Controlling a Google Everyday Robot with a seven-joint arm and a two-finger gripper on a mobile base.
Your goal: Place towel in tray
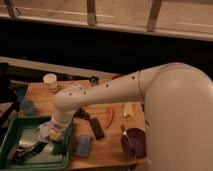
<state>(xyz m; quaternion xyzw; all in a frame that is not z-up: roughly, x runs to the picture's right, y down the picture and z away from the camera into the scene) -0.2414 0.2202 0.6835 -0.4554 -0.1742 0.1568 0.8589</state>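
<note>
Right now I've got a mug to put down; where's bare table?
Bare wood lies between the white cup and the arm, and between the blue sponge and purple bowl. The tray is crowded: the claw sits there with the towel.

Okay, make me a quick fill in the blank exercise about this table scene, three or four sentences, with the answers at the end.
1. The end effector is above the dark ____ tray.
2. The blue sponge lies just ____ the tray, on the wooden table.
3. The round bowl near the table's front edge is ____.
4. The pale towel sits over the ____.

Answers: green; outside; purple; tray
</note>
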